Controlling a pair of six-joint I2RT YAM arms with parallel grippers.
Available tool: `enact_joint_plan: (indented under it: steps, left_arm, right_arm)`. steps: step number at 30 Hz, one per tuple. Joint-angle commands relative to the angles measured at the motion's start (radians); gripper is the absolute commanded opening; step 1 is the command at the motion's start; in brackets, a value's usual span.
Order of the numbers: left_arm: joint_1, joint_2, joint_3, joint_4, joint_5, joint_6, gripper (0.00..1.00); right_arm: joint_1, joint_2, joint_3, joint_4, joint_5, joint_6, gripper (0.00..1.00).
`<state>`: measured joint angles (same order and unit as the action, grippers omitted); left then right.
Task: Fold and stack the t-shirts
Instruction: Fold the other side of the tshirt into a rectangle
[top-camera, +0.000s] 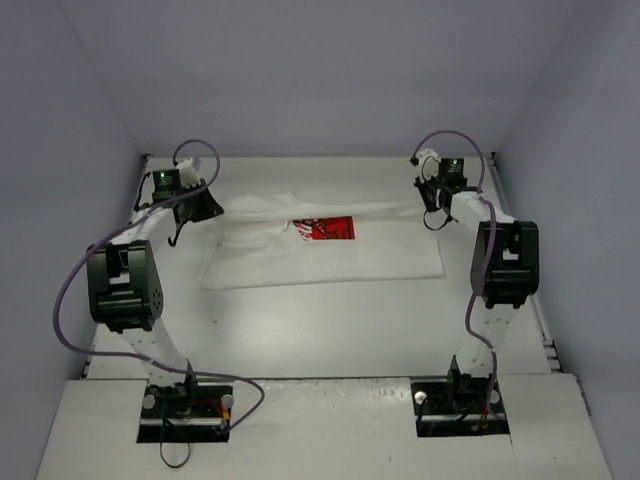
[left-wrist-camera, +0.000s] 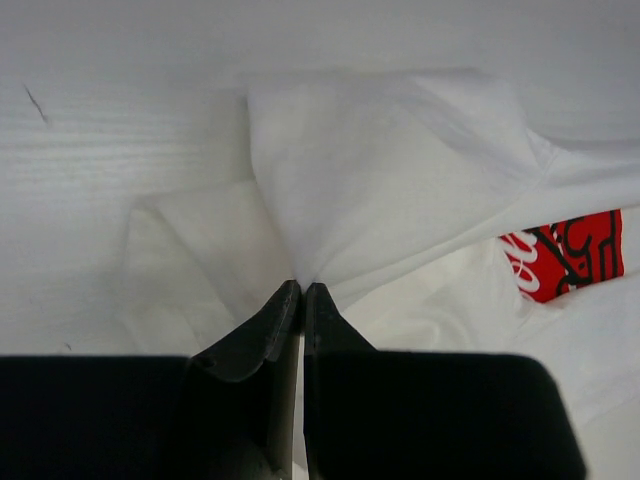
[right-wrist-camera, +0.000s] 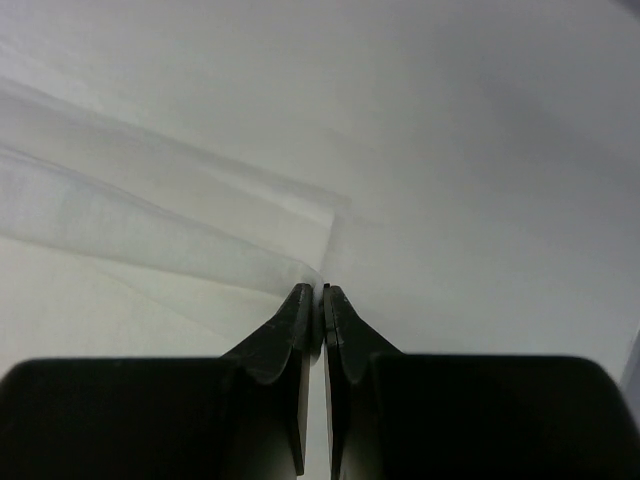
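Top view: the white t-shirt (top-camera: 330, 255) is lying across the far half of the table (top-camera: 320, 335), between the two arms. A red print (top-camera: 325, 228) is showing near the middle of its far part. The left gripper (top-camera: 212, 212) is sitting at the shirt's far-left corner and the right gripper (top-camera: 432, 216) at its far-right corner. The far edge of the cloth is running between them in a nearly straight band. The near part of the shirt is resting flat on the table. How far the jaws are open cannot be read from this view.

Left wrist view: the left gripper (left-wrist-camera: 301, 288) is pinching the t-shirt (left-wrist-camera: 400, 180). Its jaws are closed down to a thin slit, with the white cloth gathered to a point right at the tips. Creases are fanning out from that point, and a fold of fabric is rising away from the fingers. The red print (left-wrist-camera: 565, 255), with black and white lines in it, is peeking out at the right under the raised layer. Bare table (left-wrist-camera: 110, 130) is showing to the left, with a small dark mark on it.

Right wrist view: the right gripper (right-wrist-camera: 322, 290) is closed to a hairline gap. An edge of the t-shirt (right-wrist-camera: 120, 220) is running in from the left and meeting the tips, so it is gripping the cloth there. The fabric is lying in long soft folds on the left. Plain table (right-wrist-camera: 480, 150) is filling the right side.
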<state>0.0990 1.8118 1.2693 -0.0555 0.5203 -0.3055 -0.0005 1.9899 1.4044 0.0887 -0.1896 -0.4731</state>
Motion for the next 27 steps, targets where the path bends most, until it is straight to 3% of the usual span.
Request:
enact_joint_plan:
  steps: [1, 12, 24, 27]
  left_arm:
    - [-0.005, -0.153, -0.062, 0.086, -0.002, -0.008, 0.00]
    - [-0.005, -0.238, -0.183, 0.115, -0.014, -0.054, 0.03]
    - [-0.001, -0.288, -0.266, 0.072, -0.008, -0.082, 0.10]
    - [-0.002, -0.306, -0.266, 0.025, -0.009, -0.083, 0.20]
  right_arm:
    - [-0.006, -0.161, -0.082, 0.086, 0.038, -0.013, 0.04]
    - [-0.006, -0.307, -0.314, 0.185, 0.089, 0.039, 0.04]
    - [0.011, -0.324, -0.433, 0.189, 0.129, 0.098, 0.07]
    - [0.011, -0.361, -0.475, 0.194, 0.142, 0.172, 0.08]
